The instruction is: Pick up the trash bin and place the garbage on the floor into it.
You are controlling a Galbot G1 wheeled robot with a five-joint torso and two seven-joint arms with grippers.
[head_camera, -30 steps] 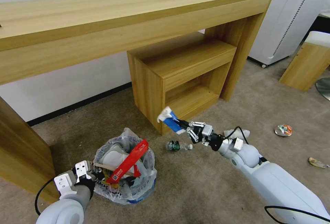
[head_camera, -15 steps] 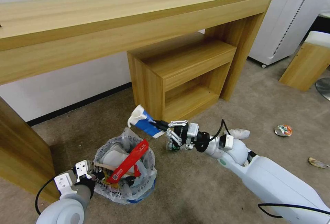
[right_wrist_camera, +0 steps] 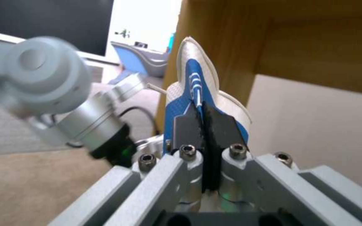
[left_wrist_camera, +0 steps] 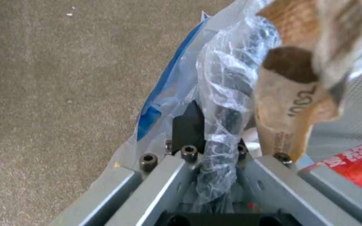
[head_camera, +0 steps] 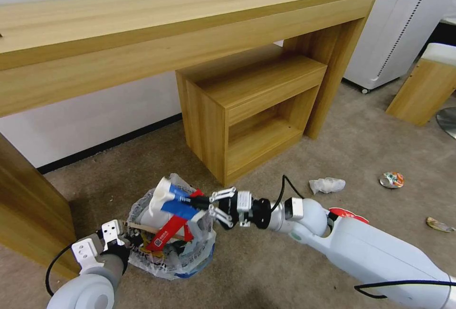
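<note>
my right claw (head_camera: 202,207) pinches the blue-white cup (head_camera: 172,201) over the trash bin (head_camera: 172,261). my left claw (left_wrist_camera: 208,125) grips the bin's bag. the bin is full, so i think the cup could roll out.

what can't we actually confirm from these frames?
- Trash bin: head view, black wall hidden by its plastic liner.
- Blue-white cup in the right gripper: over the bin; height above the contents unclear.
- Left gripper clamps bagged rim; the liner hides the wall.
- Scrap on the carpet: too small to identify.
</note>
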